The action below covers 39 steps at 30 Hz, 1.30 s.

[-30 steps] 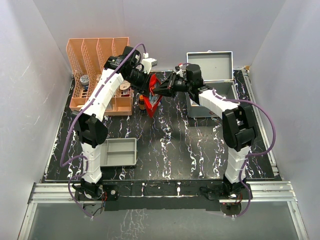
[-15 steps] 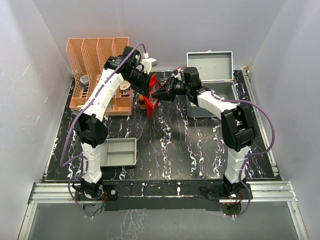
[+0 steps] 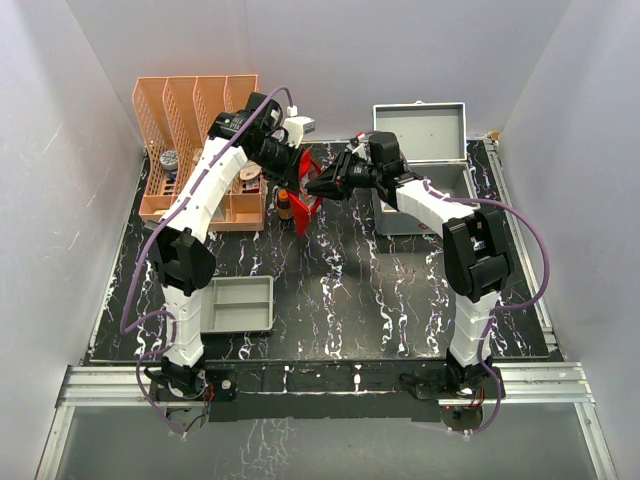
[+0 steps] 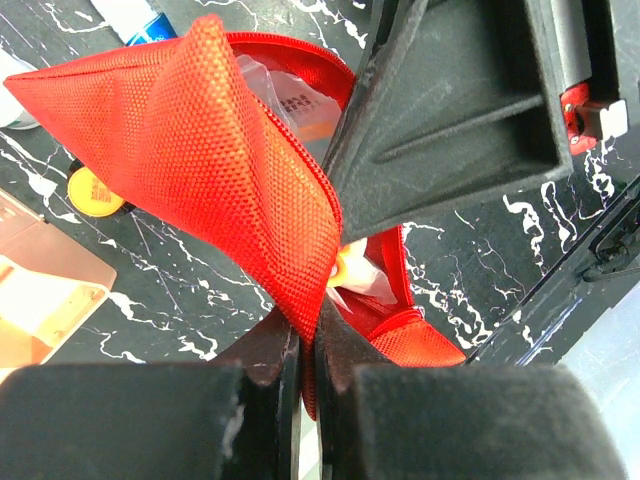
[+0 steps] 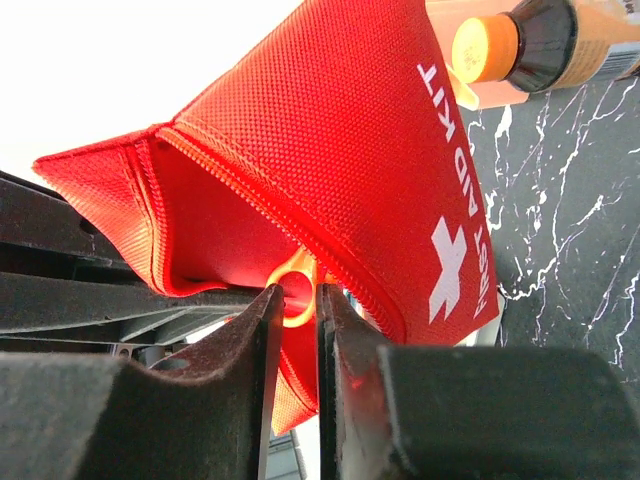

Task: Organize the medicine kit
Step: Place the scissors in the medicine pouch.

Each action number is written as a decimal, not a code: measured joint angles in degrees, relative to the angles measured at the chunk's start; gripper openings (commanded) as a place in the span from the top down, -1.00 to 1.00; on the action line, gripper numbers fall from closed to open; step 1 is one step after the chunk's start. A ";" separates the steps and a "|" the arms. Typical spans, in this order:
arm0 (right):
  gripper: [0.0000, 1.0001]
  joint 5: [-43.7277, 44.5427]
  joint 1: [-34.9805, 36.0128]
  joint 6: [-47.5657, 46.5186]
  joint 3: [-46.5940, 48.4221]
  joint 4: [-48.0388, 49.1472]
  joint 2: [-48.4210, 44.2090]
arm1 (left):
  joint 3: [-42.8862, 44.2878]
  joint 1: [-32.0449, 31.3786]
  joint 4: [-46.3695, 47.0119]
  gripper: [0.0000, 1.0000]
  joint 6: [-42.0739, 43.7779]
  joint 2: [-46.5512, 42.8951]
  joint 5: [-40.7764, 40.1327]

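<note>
Medicine kit lid-up at back right of black marbled table, white walls around; left gripper pinching red pouch; right gripper barely apart at orange ring, hold unclear

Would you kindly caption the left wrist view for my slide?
Left gripper pinches the open red pouch by its fabric flap.

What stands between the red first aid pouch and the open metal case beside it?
No loose item shows between the red pouch and the metal case. Only the right arm spans that gap, its forearm over the open case, the right gripper at the pouch.
</note>
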 measured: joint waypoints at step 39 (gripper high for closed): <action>0.93 8.15 6.97 -22.45 16.17 -32.20 3.76 | -0.63 -0.09 0.11 1.00 -0.02 -0.02 0.50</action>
